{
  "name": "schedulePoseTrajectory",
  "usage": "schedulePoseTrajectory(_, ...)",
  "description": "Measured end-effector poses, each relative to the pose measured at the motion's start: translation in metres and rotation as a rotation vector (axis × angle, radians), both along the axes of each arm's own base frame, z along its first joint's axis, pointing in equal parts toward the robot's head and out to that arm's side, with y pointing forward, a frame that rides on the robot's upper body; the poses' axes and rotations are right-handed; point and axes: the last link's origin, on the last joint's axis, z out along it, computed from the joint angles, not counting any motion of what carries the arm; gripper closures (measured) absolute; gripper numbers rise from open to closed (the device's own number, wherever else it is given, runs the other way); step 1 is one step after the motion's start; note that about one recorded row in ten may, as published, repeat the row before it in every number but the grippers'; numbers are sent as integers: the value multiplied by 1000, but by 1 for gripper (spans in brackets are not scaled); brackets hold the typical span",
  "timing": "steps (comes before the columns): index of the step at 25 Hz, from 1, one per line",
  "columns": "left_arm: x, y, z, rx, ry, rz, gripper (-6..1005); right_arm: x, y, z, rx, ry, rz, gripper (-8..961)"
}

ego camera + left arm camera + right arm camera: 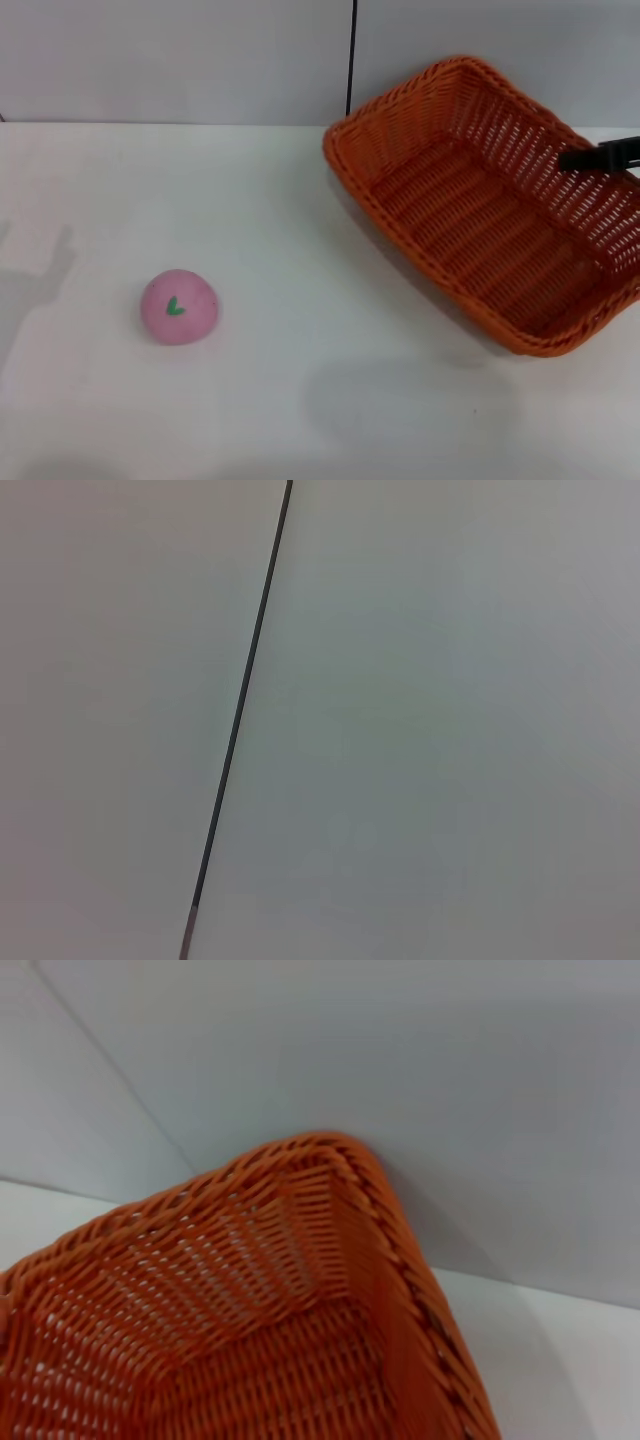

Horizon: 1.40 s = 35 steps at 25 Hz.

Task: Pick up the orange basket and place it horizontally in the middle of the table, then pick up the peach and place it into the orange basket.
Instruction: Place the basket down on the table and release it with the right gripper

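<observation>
The orange basket [480, 230] is at the right of the table [300, 400], turned diagonally and tipped, its far corner raised against the wall. My right gripper [600, 157] shows as a dark finger at the basket's far right wall and appears shut on that wall. The right wrist view looks closely into the orange basket [250, 1320] and its braided rim. The peach [179, 306], pink with a green leaf mark, lies on the table at the front left, well apart from the basket. My left gripper is out of view.
A grey wall with a dark vertical seam [351, 55] stands behind the table. The left wrist view shows only that wall and the seam [240, 720]. Soft shadows fall on the table at the left edge and below the basket.
</observation>
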Motion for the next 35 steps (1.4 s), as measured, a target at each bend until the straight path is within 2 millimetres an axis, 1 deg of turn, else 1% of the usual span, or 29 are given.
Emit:
schedulePoseTrajectory(2, 0, 0, 0, 0, 0, 0, 201, -7, -2, 1, -22, -6, 48, 776)
schedulePoseTrajectory(3, 0, -1, 0, 0, 0, 1, 201, -16, -6, 2, -56, -17, 114, 777)
schedulePoseTrajectory(4, 0, -1, 0, 0, 0, 1, 201, -16, -6, 2, -56, -17, 114, 778)
schedulePoseTrajectory(7, -1, -2, 1, 2, 1, 1, 201, -32, -10, 4, -104, -49, 211, 781)
schedulePoseTrajectory(10, -1, -4, 1, 3, 1, 3, 201, -41, -11, 6, -115, -102, 275, 785)
schedulePoseTrajectory(12, -2, -6, 1, 3, 1, 5, 201, -49, -13, 4, -132, -149, 349, 787)
schedulePoseTrajectory(13, -2, -6, 1, 3, 1, 5, 201, -57, -16, 1, -152, -196, 434, 788)
schedulePoseTrajectory(16, -3, -11, 2, 9, 2, 7, 200, -63, -18, -2, -169, -241, 501, 792)
schedulePoseTrajectory(18, -3, -12, 3, 11, 2, 7, 200, -72, -18, -7, -192, -284, 576, 793)
schedulePoseTrajectory(19, -4, -15, 4, 17, 1, 5, 200, -72, -18, -7, -192, -284, 576, 794)
schedulePoseTrajectory(23, -4, -21, 5, 26, 0, 4, 201, -87, -20, -13, -211, -304, 712, 795)
schedulePoseTrajectory(27, -5, -24, 5, 28, 0, 7, 201, -100, -24, -13, -187, -306, 871, 796)
schedulePoseTrajectory(28, -6, -26, 6, 29, 1, 9, 201, -106, -27, -12, -182, -296, 945, 796)
schedulePoseTrajectory(29, -6, -29, 6, 30, 1, 11, 201, -106, -27, -12, -182, -296, 945, 796)
schedulePoseTrajectory(33, -7, -37, 8, 44, 0, 10, 201, -110, -32, -13, -215, -288, 1050, 797)
schedulePoseTrajectory(35, -7, -41, 9, 53, -1, 7, 200, -110, -32, -14, -220, -288, 1060, 797)
